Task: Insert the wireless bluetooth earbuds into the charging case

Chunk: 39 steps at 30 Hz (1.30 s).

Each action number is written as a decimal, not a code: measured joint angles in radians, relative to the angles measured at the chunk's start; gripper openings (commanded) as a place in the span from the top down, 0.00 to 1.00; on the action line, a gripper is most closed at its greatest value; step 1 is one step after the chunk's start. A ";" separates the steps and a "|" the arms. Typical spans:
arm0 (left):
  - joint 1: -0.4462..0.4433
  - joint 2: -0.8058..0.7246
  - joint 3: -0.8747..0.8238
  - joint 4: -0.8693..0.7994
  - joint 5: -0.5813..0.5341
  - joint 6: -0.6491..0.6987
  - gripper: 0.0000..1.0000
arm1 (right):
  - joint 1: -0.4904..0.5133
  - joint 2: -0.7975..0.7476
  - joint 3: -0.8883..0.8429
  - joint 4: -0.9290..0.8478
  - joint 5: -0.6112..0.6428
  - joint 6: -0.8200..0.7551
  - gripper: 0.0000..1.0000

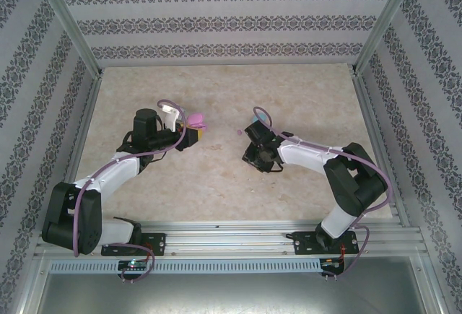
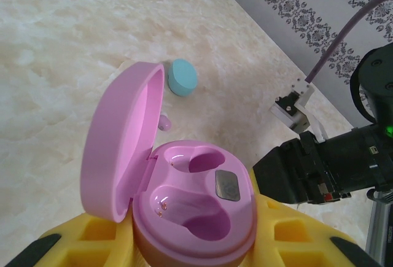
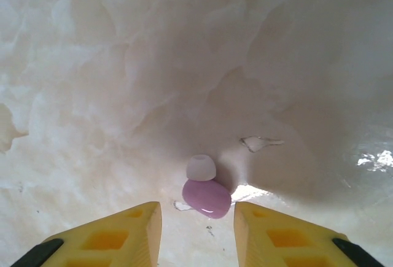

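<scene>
- Pink case [image 2: 202, 218] sits clamped in the left gripper [image 2: 196, 248], a yellow finger [image 2: 92, 233] on either side. Its lid [image 2: 120, 141] is open and stands upright on the case's left, and both wells are empty.
- The case's lower half is cut off by the picture's edge and the fingers, so how far down the grip reaches cannot be told.
- From above, the case [image 1: 196, 120] is only a small pink blob at the tip of the left gripper [image 1: 189, 135], and its shape is hard to make out.
- Behind the case, a round blue piece [image 2: 184, 77] lies on the marbled table [image 2: 61, 34]. What it is cannot be told.
- Just behind the lid a tiny pink nub [image 2: 164, 121] peeks out, half hidden and too small to show which way it points.
- Right of the case, across a bare strip of table, one earbud [image 1: 238, 132] shows as a pink speck just beside the right gripper [image 1: 249, 139].
- The right gripper [image 3: 196, 213] has its jaws apart and holds nothing. The other earbud [image 3: 207, 196] lies on the table just ahead of the gap between the fingertips, touching neither.
- The earbud's long axis runs away from that gripper. Its purple body is nearest the fingers and its pale tip [image 3: 201, 167] points away, leaning slightly left.
- The nub behind the case is not this same earbud.
</scene>
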 measured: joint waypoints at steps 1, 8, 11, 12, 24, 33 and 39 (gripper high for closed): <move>0.000 0.000 0.000 0.000 0.000 0.000 0.81 | 0.007 0.000 0.003 -0.002 0.000 0.000 0.64; 0.000 0.000 0.000 0.000 0.000 0.003 0.81 | 0.069 0.029 0.022 0.007 -0.006 0.002 0.64; 0.000 -0.005 0.000 -0.007 0.000 0.006 0.81 | 0.081 0.058 0.023 0.013 -0.016 0.004 0.64; 0.000 -0.008 0.000 -0.011 0.000 0.009 0.81 | 0.081 0.064 0.023 0.013 -0.016 0.004 0.64; 0.000 -0.025 0.000 -0.026 0.000 0.015 0.81 | 0.014 0.068 0.023 -0.005 -0.011 -0.010 0.64; 0.000 -0.025 0.000 -0.037 0.000 0.018 0.81 | -0.021 0.070 0.045 -0.018 -0.011 -0.047 0.64; 0.000 -0.025 0.000 -0.039 0.000 0.021 0.81 | -0.039 0.081 0.083 -0.029 -0.011 -0.072 0.64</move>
